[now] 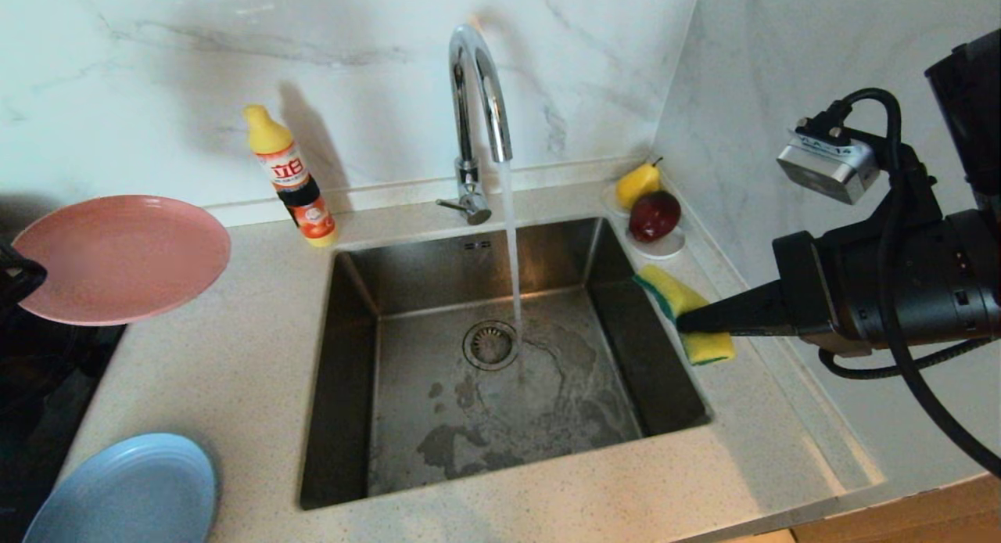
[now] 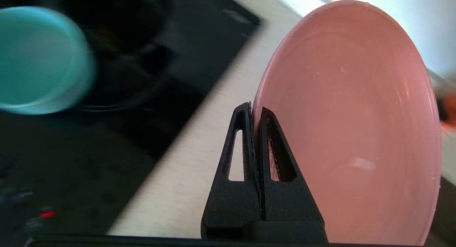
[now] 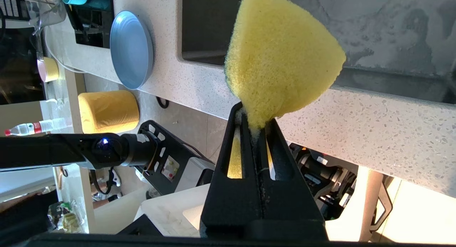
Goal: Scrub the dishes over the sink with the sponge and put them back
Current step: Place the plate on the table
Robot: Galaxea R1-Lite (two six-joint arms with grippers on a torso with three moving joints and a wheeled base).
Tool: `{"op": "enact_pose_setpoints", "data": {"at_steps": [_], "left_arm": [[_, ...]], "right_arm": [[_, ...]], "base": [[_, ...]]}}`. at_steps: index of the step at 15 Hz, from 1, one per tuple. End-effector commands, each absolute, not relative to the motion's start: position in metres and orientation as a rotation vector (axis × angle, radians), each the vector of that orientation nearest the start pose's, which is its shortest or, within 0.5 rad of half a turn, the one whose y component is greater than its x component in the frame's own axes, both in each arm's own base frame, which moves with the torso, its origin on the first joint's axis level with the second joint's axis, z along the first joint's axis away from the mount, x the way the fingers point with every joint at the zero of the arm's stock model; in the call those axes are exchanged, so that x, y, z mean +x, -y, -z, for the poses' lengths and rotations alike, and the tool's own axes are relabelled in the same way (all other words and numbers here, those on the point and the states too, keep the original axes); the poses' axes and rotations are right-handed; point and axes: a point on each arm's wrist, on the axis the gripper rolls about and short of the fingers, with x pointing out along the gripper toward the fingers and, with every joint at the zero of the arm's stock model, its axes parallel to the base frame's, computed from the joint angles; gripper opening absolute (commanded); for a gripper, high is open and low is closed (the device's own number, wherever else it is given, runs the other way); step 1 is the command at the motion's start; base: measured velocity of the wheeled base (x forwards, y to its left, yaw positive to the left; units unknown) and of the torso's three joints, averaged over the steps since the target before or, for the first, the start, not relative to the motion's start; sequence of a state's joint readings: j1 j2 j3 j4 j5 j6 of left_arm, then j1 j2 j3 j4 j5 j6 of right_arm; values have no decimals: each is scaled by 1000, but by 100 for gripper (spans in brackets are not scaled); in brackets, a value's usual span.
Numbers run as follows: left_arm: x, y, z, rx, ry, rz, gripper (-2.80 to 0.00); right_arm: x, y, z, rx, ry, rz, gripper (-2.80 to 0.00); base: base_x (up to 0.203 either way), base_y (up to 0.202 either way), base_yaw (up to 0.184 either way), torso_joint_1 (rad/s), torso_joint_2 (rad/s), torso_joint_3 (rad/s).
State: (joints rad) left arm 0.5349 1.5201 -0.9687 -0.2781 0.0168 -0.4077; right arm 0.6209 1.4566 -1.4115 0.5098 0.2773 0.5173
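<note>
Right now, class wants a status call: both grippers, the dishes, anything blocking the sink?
Left gripper shut on pink plate, held left of sink. Right gripper shut on sponge at sink's right edge. Tap running; basin unobstructed.

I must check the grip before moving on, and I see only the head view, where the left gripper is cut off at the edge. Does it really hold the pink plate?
Observer: Yes. In the left wrist view the left gripper is shut on the rim of the pink plate.
Operator: And the teal bowl? I do not see it.
Observer: The teal bowl stands on the dark cooktop, away from the plate.
Operator: Which end of the sponge is pinched?
Observer: The right gripper clamps the narrow tail of the sponge.
</note>
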Motion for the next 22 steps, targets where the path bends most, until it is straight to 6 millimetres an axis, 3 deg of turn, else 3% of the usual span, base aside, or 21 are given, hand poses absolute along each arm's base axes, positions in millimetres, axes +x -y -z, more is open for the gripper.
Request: {"op": "enact_pose_setpoints", "data": {"at_steps": [1, 5, 9, 14, 22], "left_arm": [[233, -165, -230, -502, -184, -682, -280], [235, -205, -200, -611, -221, -804, -280], [241, -227, -179, -686, -249, -841, -280], [254, -239, -155, -719, -259, -795, -280], [273, -254, -135, -788, -284, -700, -280]], "right_arm": [[184, -139, -310, 372, -786, -701, -280], [185, -140, -306, 367, -800, -698, -280], [186, -141, -306, 368, -802, -697, -280], [184, -139, -304, 366, -808, -695, -280], [183, -138, -304, 366, -808, -696, -280]], "base": [[0, 0, 0, 0, 0, 0], [0, 0, 0, 0, 0, 0], [0, 0, 0, 0, 0, 0], [0, 0, 0, 0, 0, 0], [0, 0, 0, 0, 0, 0]]}}
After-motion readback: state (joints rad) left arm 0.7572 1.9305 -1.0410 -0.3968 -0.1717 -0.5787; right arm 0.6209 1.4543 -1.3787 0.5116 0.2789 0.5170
